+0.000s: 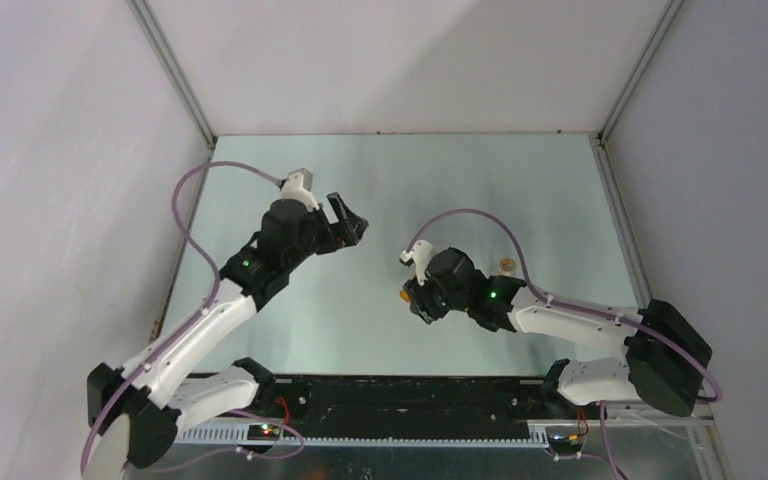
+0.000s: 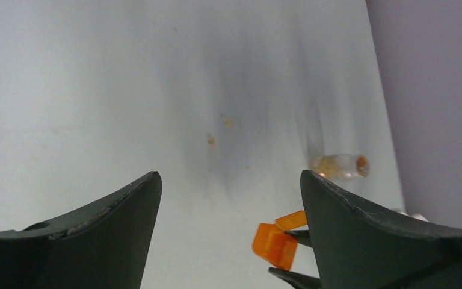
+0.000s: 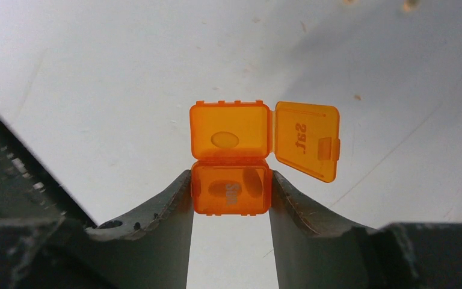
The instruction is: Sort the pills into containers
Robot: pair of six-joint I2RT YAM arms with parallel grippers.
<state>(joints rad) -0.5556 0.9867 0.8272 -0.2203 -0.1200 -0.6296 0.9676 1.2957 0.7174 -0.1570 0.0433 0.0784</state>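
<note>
Dark fingers of the left tool fill the lower corners of the left wrist view, spread wide with nothing between them. Beyond the gap, near frame centre, two tiny tan pills lie loose on the pale desk, slightly apart. At lower right of the same view appears the orange pill box. Above it, toward the right edge, the see-through vial stands upright, well apart from the box. In the right wrist view the right tool pinches the box by its nearer compartment, one finger on each side wall. That compartment is shut, with dark shapes showing through its cover. The farther compartment stands open, its lid swung to the right, and one pale oval pill shows inside. In the top view the box sits near frame centre, the vial farther right.
</note>
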